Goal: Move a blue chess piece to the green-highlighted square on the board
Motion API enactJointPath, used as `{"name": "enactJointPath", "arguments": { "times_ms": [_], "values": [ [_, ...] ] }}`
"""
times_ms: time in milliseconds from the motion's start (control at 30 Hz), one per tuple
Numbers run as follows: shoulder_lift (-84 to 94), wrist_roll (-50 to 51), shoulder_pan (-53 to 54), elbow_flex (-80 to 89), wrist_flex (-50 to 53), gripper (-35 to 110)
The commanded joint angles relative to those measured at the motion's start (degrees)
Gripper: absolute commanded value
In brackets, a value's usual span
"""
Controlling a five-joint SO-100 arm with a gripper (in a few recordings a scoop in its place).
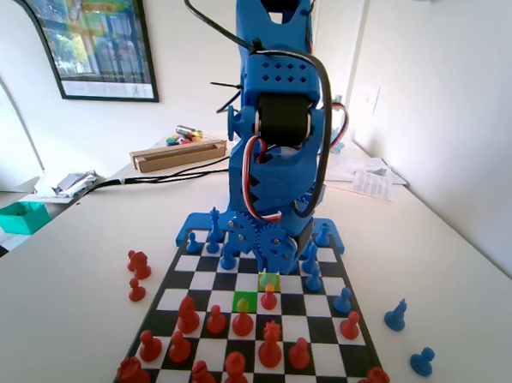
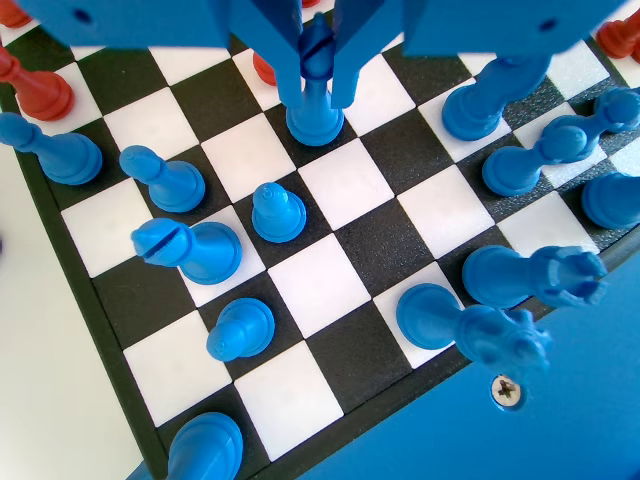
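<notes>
Grasp step: the hand [image 2: 316, 75] pinches, apparently, the blue chess piece [image 2: 315, 105] standing on the board [image 2: 330, 370]. Next: open the hand again.

An office or home study, set up as a hobby robotics bench. A plain white table [image 1: 459, 254] meets bare white walls in a corner; a framed poster [image 1: 88, 33] with a brightly coloured, map-like print hangs at the left of the fixed view. Loose printed papers [image 1: 368, 176] lie near the right wall, and a wooden box [image 1: 176, 153], black cables [image 1: 166, 178] and a teal tray [image 1: 21, 216] sit along the far edge. A small wall plate [image 1: 372, 99], probably a switch or socket, is too small to identify. Bright, even light resembles daylight.
</notes>
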Motion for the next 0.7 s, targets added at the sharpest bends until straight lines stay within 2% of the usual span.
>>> {"name": "enactJointPath", "arguments": {
  "times_ms": [0, 333, 667],
  "values": [
    [1.8, -1.0, 0.2, -1.9, 0.4, 1],
    [8.0, -2.6, 3.3, -3.5, 4.9, 1],
    [4.3, -3.3, 7.4, -8.9, 4.9, 1]
  ]
}}
